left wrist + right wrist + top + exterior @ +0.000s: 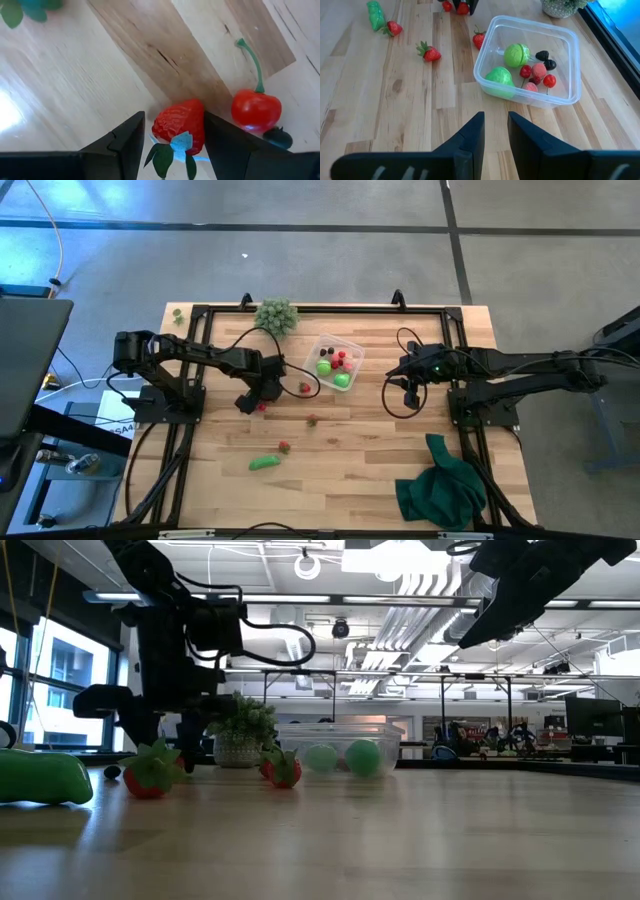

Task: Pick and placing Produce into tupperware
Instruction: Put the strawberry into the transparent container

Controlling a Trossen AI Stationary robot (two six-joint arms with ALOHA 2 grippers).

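My left gripper point(256, 400) points down at the wooden table, left of the clear tupperware point(352, 346). It is open, with a red strawberry point(180, 127) lying on the table between its fingers. A cherry point(255, 110) and a dark berry point(278, 138) lie just beside them. The tupperware point(485, 70) holds green round pieces and small red and dark berries. More strawberries point(305, 388) point(312, 420) point(284, 447) and a green oblong piece point(264, 463) lie loose on the table. My right gripper point(496, 130) hangs open above the table, right of the tupperware, with nothing between its fingers. My left gripper comes from above, its fingers on either side of the strawberry lying on the table. One finger point(225, 145) stands right against the strawberry's side point(201, 125); the other point(127, 142) is a little off it. Whether the gripper touches it, I cannot tell.
A potted green plant point(276, 315) sits at the table's far edge. A dark green cloth point(440, 485) lies bunched at the near right corner. Black frame rails point(190, 370) run along the table's left, right and far sides.
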